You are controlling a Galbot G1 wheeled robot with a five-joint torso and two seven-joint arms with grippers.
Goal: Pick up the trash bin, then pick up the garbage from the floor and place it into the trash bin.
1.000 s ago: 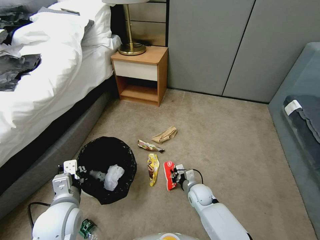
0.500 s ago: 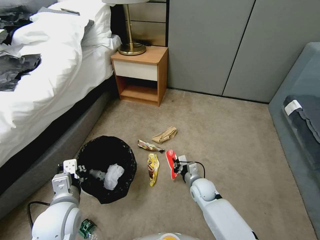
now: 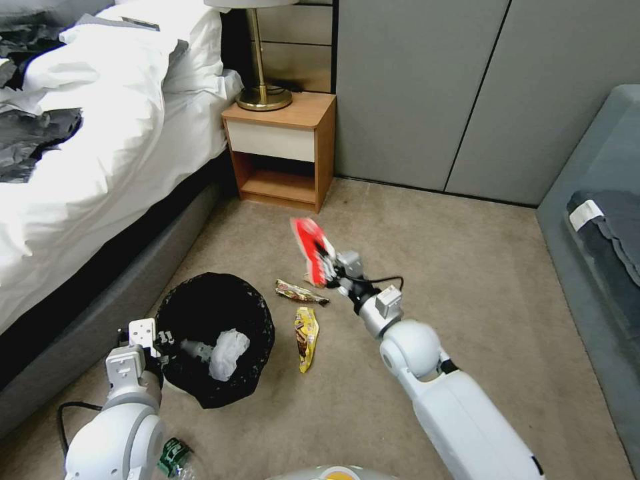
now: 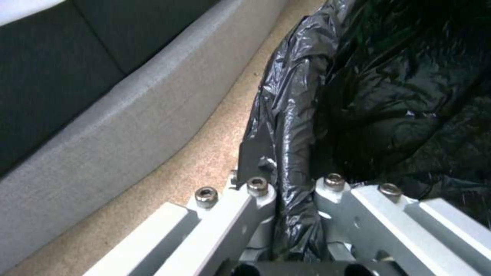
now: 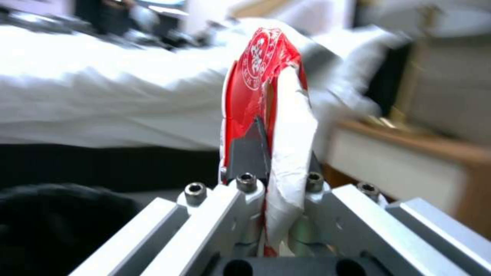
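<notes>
Beige carpet floor between bed and nightstand; right hand pinching red wrapper.

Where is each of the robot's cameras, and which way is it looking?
Head view: high on the head, looking down at the floor; both arms show.
Left wrist view: on the left arm, facing the trash bin; left gripper clamps its rim.
Right wrist view: on the right arm, facing the bed; right gripper holds the red wrapper.
Shared: head and right wrist views both show the wrapper.
</notes>
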